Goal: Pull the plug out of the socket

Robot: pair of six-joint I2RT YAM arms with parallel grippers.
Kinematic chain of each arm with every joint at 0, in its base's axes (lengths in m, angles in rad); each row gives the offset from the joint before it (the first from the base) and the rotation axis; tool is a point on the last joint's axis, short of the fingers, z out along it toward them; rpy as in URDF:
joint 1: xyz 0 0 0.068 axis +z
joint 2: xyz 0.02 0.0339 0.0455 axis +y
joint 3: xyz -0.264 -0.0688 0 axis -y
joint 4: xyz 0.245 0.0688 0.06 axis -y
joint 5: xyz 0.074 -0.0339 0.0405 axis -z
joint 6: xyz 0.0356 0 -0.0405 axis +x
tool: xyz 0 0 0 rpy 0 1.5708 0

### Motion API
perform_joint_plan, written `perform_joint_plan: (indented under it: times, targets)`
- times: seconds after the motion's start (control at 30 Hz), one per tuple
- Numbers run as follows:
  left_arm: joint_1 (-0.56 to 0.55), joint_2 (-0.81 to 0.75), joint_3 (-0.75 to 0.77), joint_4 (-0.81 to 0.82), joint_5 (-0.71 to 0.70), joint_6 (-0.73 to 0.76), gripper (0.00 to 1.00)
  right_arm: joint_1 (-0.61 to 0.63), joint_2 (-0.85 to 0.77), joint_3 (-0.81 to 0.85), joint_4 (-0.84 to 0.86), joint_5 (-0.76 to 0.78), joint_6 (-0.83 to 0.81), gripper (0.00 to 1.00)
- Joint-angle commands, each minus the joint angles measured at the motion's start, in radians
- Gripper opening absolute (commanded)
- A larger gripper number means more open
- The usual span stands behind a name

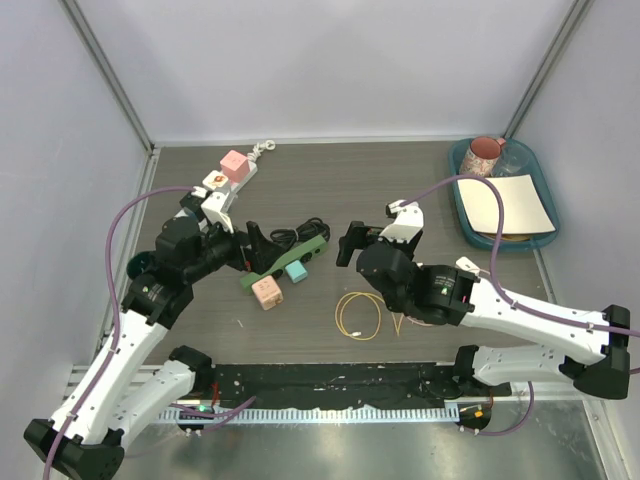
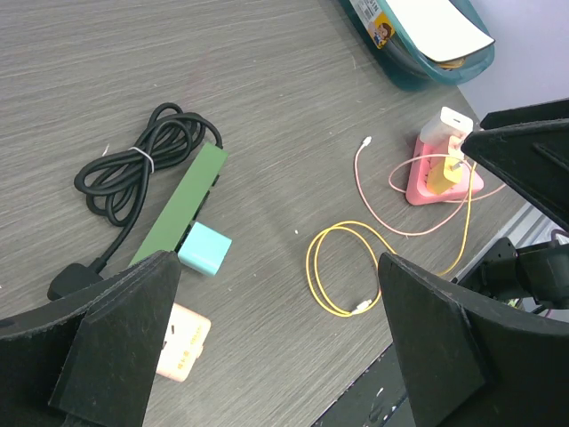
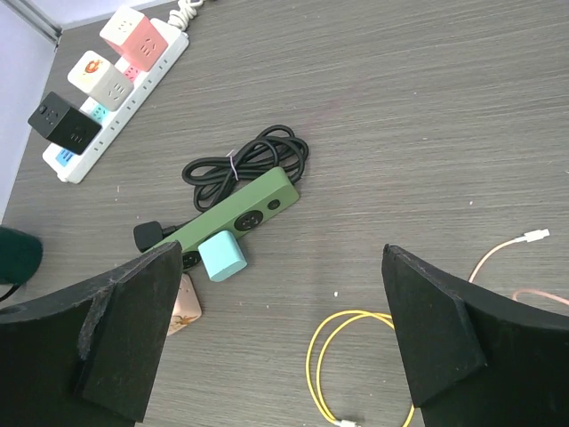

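Both hands hang over the tabletop (image 1: 400,170) with fingers spread apart, gripping nothing. The left hand (image 1: 255,247) hovers right at the near-left end of the green socket strip (image 1: 283,260). The right hand (image 1: 348,243) is just to the strip's right. A teal plug (image 1: 297,271) sits in the strip about midway along it. A peach cube plug (image 1: 267,293) lies just beside it at the strip's near end; I cannot tell whether it is plugged in. A coiled black cord (image 1: 300,232) crowds the strip's far side. Nearer the arms lies a looped yellow cable (image 1: 357,315). Well apart are a white power strip (image 1: 228,185) at far left and a teal tray (image 1: 545,190) at far right.
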State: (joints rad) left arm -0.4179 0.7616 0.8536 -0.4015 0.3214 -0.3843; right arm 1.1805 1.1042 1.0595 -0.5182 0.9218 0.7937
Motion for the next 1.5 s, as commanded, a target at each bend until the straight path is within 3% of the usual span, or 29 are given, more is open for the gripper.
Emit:
perform_joint_plan:
  times: [0.0,0.23,0.5,0.67,0.73,0.8,0.9,0.93,1.0,1.03,1.13,1.3,1.47]
  targets:
    - [0.001,-0.005,-0.002,0.024,-0.01,0.005,1.0,0.001,-0.035,-0.004,0.035,0.015,0.029,1.0]
    - [-0.001,-0.007,-0.005,0.026,-0.025,0.002,1.0,0.001,-0.021,-0.024,0.056,-0.008,0.042,1.0]
    - [0.001,-0.022,0.013,-0.069,-0.355,0.004,1.0,0.001,0.072,-0.02,0.084,-0.084,0.053,0.96]
    - [0.001,0.04,0.054,-0.173,-0.444,0.001,1.0,-0.005,0.121,-0.035,0.083,-0.161,0.054,0.93]
    - [0.001,0.071,0.07,-0.216,-0.47,-0.034,1.0,-0.048,0.16,-0.041,0.096,-0.29,0.074,0.91]
    - [0.002,0.1,0.062,-0.256,-0.429,-0.057,0.97,-0.085,0.192,-0.073,0.176,-0.394,0.082,0.88]
    - [0.004,0.114,0.032,-0.266,-0.342,-0.079,0.95,-0.185,0.203,-0.212,0.461,-0.726,0.094,0.82]
    - [0.004,0.119,0.019,-0.264,-0.325,-0.083,0.95,-0.24,0.206,-0.26,0.668,-0.801,0.123,0.77]
    - [0.002,0.134,0.016,-0.281,-0.324,-0.087,0.95,-0.289,0.224,-0.376,0.849,-0.981,0.195,0.72]
    - [0.002,0.14,0.021,-0.289,-0.296,-0.09,0.95,-0.306,0.258,-0.394,0.925,-1.009,0.205,0.67]
    - [0.007,0.182,0.038,-0.332,-0.271,-0.093,0.93,-0.338,0.316,-0.388,0.937,-1.058,0.174,0.64]
    - [0.021,0.237,0.036,-0.35,-0.275,-0.111,0.91,-0.367,0.442,-0.374,1.003,-1.109,0.17,0.64]
    - [0.025,0.288,0.035,-0.343,-0.242,-0.134,0.89,-0.404,0.567,-0.434,1.247,-1.19,0.242,0.68]
